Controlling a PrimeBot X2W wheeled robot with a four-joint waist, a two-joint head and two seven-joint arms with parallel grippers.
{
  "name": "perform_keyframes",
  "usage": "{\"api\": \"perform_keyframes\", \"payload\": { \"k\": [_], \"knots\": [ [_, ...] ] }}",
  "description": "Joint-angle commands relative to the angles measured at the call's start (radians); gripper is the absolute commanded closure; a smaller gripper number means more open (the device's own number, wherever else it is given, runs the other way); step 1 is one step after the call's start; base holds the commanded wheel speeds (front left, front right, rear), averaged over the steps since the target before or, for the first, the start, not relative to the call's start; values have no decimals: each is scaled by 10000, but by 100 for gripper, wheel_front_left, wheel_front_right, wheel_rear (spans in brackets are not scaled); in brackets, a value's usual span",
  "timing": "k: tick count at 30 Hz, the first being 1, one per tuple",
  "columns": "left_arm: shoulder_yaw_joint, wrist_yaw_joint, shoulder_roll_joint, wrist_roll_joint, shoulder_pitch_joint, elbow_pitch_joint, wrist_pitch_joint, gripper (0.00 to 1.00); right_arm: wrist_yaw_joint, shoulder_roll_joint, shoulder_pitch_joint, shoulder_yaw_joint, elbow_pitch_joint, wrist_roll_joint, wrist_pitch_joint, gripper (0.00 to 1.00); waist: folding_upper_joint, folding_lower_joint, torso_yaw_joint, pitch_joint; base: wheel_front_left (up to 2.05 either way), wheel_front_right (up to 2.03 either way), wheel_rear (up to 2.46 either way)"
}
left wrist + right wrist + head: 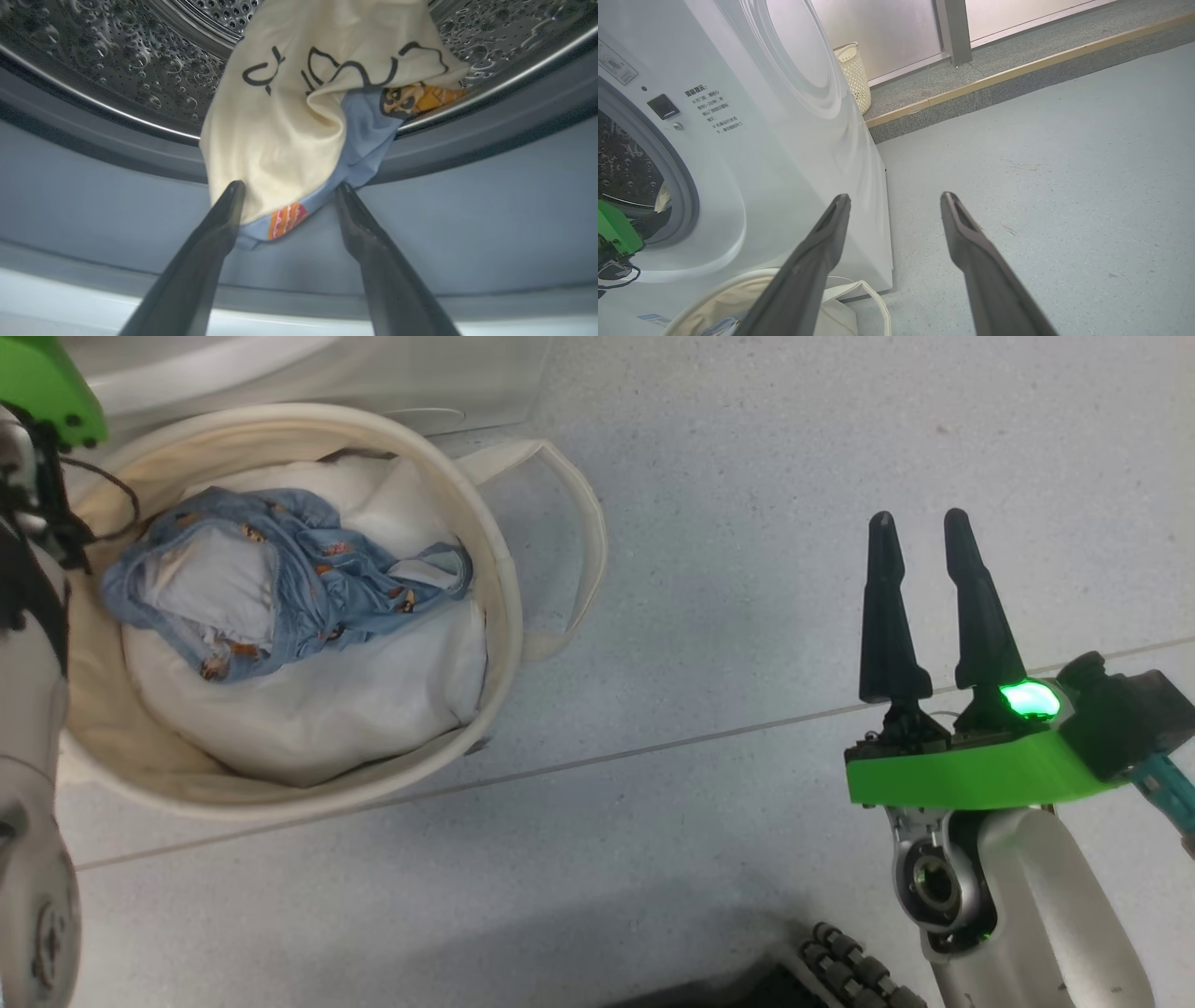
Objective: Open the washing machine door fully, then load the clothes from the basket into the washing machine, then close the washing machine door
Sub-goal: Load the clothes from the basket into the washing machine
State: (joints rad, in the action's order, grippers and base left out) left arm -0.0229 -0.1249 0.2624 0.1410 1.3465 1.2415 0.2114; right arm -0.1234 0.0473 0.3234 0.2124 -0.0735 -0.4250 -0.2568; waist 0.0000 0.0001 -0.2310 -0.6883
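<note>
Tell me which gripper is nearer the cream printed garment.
Left. The left gripper, jaws open, flanks the cream garment at the drum mouth; the right gripper is over the floor beside the basket.

From the head, I see the basket [504,616] at 10 o'clock on the floor [728,569], with the washing machine [233,373] just behind it at 11. In the basket, the denim garment [317,579] lies on top of the sheet [355,709]. The right gripper [920,518] hangs over the floor at 3 o'clock, well apart from the basket. Through the left wrist, the left gripper [289,185] points into the drum [117,60]. The printed garment [289,116] lies over the drum's lip at 12 o'clock, its low end between the fingertips.
</note>
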Motion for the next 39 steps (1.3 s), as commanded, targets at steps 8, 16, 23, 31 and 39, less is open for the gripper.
{"api": "perform_keyframes", "payload": {
  "k": [8,16,23,31,39],
  "knots": [
    [-117,-251,584,-80,1045,152,-51,100,-73,29,-28,222,-369,3,-49,0,0,-1,20,-292,0,0,0],
    [-219,-425,743,-75,2037,-68,359,100,-73,29,101,248,-446,-12,-49,0,0,-1,-6,-679,0,0,0],
    [-400,-679,953,-244,3014,-485,480,100,-73,29,218,331,-517,-54,-49,0,0,-1,-164,-1137,0,0,0],
    [-492,-782,1086,-225,3644,-212,499,0,-73,29,326,323,-568,-192,-49,0,0,-1,-372,-1542,0,0,0],
    [-471,-619,1000,-74,3172,-820,502,0,-73,29,438,253,-527,-167,-49,0,0,-1,-213,-1311,0,0,0]
  ]
}}
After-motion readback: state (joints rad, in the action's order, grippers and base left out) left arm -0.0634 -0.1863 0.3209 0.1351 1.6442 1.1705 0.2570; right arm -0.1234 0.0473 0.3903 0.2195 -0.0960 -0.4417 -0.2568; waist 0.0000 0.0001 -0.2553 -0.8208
